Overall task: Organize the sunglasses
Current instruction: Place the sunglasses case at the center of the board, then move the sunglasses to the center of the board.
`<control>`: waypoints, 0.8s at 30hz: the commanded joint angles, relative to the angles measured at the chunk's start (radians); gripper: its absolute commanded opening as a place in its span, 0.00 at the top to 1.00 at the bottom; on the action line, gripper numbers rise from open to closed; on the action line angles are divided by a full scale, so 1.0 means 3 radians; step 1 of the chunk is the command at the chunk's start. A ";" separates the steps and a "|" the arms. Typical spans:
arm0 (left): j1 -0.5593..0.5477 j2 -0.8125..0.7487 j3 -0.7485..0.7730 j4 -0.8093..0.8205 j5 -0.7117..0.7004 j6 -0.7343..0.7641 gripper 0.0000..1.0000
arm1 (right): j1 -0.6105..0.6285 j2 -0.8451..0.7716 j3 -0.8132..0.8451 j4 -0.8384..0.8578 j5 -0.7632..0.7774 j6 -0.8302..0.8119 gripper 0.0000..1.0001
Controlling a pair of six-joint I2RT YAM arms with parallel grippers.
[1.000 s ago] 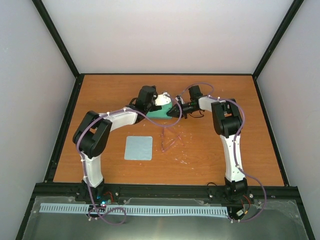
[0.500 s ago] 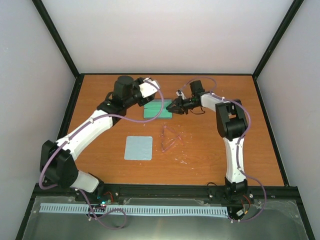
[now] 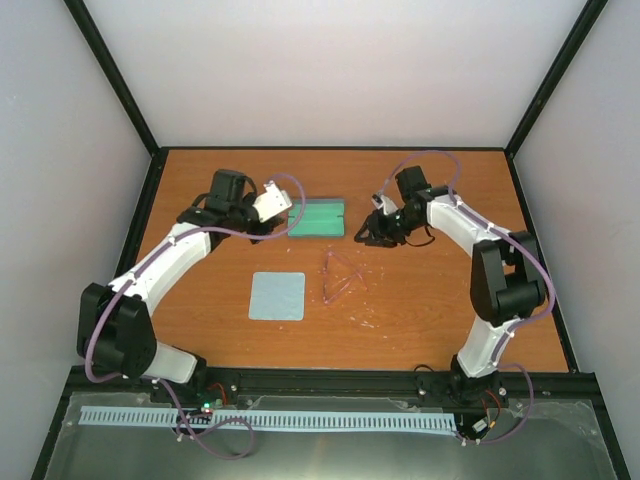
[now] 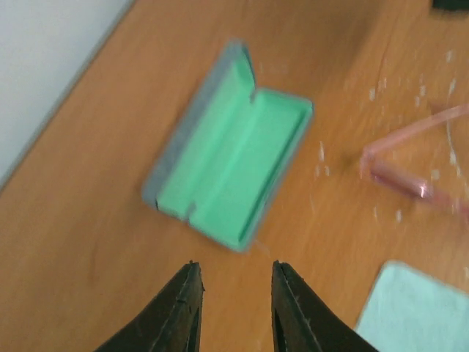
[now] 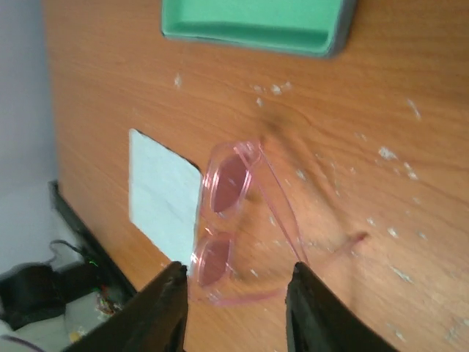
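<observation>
an orange-brown wooden table (image 3: 430, 310) sits inside a white-walled enclosure with a black frame, seen from above, with two robot arms reaching in from the near edge. the sunglasses (image 5: 226, 183), a thin pink translucent pair, lie on the table near its middle, their slim arms making a faint triangle. they are not touched by either arm. just to their left lies a pale blue square cloth (image 3: 277, 296). beyond them, towards the far wall, an oblong case (image 4: 234, 176) lies open, showing a green lining. the left gripper (image 4: 234, 265) hovers at the case's left end, its jaws a little apart and gripping nothing. the right gripper (image 5: 237, 270) hangs to the right of the case, above the sunglasses, its jaws also parted and empty.
</observation>
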 commanded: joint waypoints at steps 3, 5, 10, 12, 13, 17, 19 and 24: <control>0.0609 0.0032 -0.0210 -0.1003 0.0615 0.0702 0.73 | 0.0592 -0.0335 0.0258 -0.0675 0.0938 -0.0367 0.95; 0.0703 0.0043 -0.0259 -0.1050 0.0635 0.0716 0.74 | 0.0766 -0.0302 0.0352 -0.0615 0.1044 -0.0286 0.97; 0.0734 0.0072 -0.0357 -0.0944 0.0656 0.0562 0.74 | 0.1059 0.0052 0.0696 -0.0594 0.1060 -0.0158 0.97; 0.0738 0.0079 -0.0381 -0.0909 0.0661 0.0528 0.74 | 0.1207 0.0246 0.0904 -0.0673 0.1047 -0.0187 0.97; 0.0738 0.0079 -0.0391 -0.0891 0.0654 0.0501 0.74 | 0.1279 0.0339 0.1005 -0.0745 0.1051 -0.0198 0.97; 0.0743 0.0017 -0.0446 -0.0796 0.0619 0.0437 0.74 | 0.1484 0.0708 0.1263 -0.0905 0.1184 -0.0170 0.97; 0.0743 -0.0010 -0.0477 -0.0766 0.0608 0.0419 0.74 | 0.1535 0.0809 0.1344 -0.0974 0.1279 -0.0137 0.94; 0.0748 -0.0097 -0.0546 -0.0744 0.0607 0.0371 0.73 | 0.1538 0.0582 0.1256 -0.0930 0.1486 0.0010 0.65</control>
